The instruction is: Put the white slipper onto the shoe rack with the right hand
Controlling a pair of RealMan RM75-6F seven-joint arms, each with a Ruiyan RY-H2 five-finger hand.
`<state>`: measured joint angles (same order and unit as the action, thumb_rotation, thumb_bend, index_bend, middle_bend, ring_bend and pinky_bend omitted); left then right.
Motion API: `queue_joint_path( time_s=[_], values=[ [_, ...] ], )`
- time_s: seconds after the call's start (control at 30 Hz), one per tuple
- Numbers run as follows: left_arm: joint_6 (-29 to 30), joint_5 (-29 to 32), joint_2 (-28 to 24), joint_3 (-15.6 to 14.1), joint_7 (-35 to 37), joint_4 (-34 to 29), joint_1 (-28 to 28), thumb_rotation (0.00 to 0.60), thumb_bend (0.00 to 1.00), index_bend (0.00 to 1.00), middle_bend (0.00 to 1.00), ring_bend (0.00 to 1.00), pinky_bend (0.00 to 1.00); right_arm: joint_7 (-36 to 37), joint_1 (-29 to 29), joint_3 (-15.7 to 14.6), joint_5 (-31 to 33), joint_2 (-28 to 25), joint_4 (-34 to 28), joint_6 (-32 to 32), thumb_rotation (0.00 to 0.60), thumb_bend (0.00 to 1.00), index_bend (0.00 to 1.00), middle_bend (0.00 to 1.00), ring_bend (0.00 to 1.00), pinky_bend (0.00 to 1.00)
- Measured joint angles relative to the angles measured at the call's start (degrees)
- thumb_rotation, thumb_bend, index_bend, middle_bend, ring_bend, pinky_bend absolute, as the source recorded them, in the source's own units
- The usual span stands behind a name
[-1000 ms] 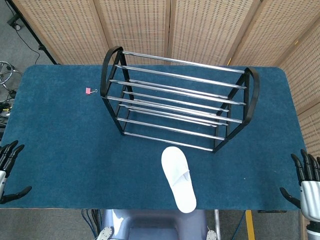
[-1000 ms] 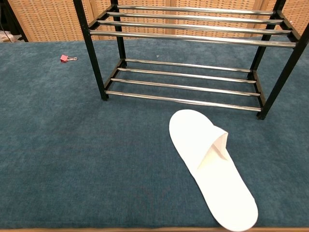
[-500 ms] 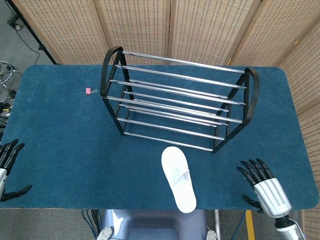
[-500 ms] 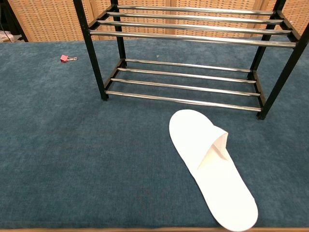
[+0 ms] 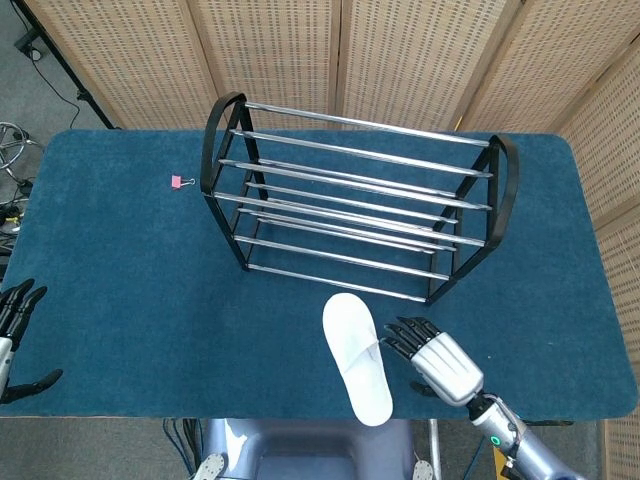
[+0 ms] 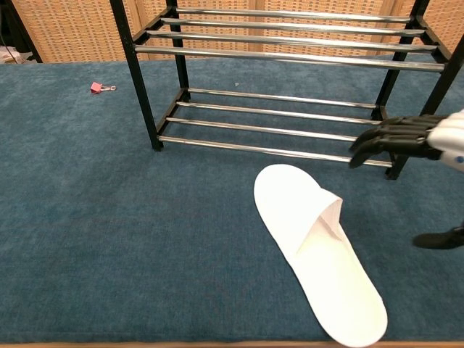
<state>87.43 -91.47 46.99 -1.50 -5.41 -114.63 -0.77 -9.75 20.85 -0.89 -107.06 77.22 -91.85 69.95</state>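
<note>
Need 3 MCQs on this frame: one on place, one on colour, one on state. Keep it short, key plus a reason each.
1. Where does the white slipper lie?
A. on the top rack shelf
B. on the table in front of the shoe rack
C. in the right hand

2. What colour is the small binder clip left of the shoe rack?
A. pink
B. yellow
C. green

3. What is the right hand doing?
A. gripping a rack bar
B. holding the slipper
C. holding nothing, fingers apart, beside the slipper

Key:
1 B: the slipper rests flat on the blue table cover, near the table's front edge.
2 A: the clip shows pink in both views.
3 C: the chest view shows the fingers extended near the slipper, with nothing in them.
</note>
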Motion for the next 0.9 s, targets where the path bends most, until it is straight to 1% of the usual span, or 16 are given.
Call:
queue_joint_path(
  time_s=[0.13,0.47,0.7,0.9],
  values=[
    [-0.1,0.2,-0.1,0.0,0.1,0.0,0.0,0.600,0.00,0.00,0.00,0.00,0.00,-1.0,1.8,1.4,2.7,2.9,0.7,-3.1,0.600,0.00,0.25,0.21,0.19,0.25],
    [-0.2,1.4,-0.9,0.4,2.3,0.1,-0.1,0.600,0.00,0.00,0.00,0.00,0.00,-3.7,6.0,3.7,8.1,10.2,5.8,-8.4,0.600,0.00,0.26,0.22,0.19,0.26],
    [-0.2,2.1,-1.6,0.7,4.1,0.4,-0.1,0.600,0.00,0.00,0.00,0.00,0.00,-6.9,7.3,5.0,11.4,13.3,8.0,-9.7,0.600,0.00,0.27,0.22,0.20,0.26],
    [-0.2,2.3,-2.0,0.8,5.1,0.6,-0.1,0.600,0.00,0.00,0.00,0.00,0.00,-8.7,7.9,5.7,13.2,15.0,9.9,-9.6,0.600,0.01,0.29,0.24,0.24,0.28]
  ],
)
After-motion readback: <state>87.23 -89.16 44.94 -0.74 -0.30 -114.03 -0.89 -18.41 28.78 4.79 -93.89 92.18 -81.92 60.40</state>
